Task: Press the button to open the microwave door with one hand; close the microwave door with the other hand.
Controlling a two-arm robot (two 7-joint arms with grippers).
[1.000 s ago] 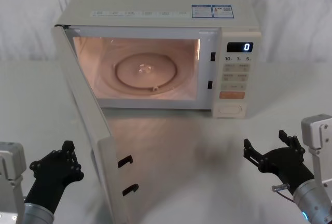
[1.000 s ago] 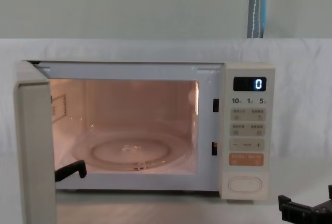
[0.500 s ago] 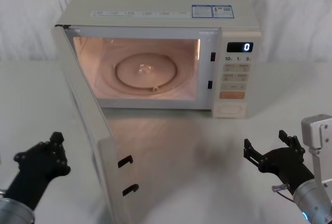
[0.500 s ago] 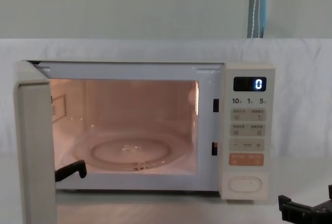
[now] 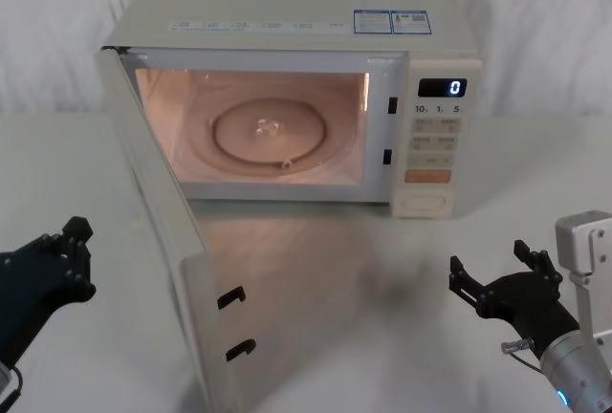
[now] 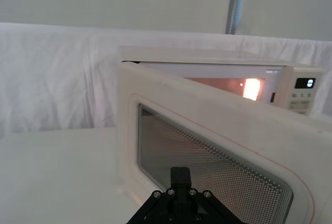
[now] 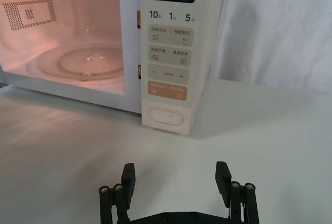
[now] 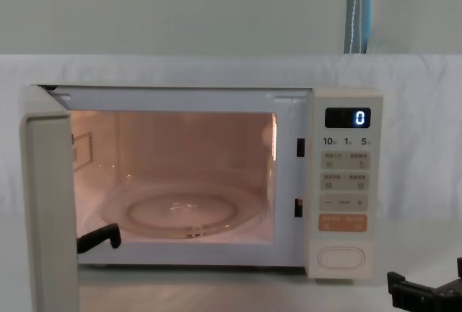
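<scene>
**Door wide open**

The door (image 5: pixel 158 231) swings out to the left, and the oven glows inside. The button (image 7: pixel 167 115) sits low on the panel. The right gripper (image 7: pixel 176 178) waits near it, fingers apart. The left gripper (image 5: pixel 67 260) hangs left of the door; I cannot tell its fingers.

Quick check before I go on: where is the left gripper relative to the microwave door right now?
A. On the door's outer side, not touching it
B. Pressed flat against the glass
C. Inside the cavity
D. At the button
A: the left gripper sits apart from the open door, on its outer side.
</scene>
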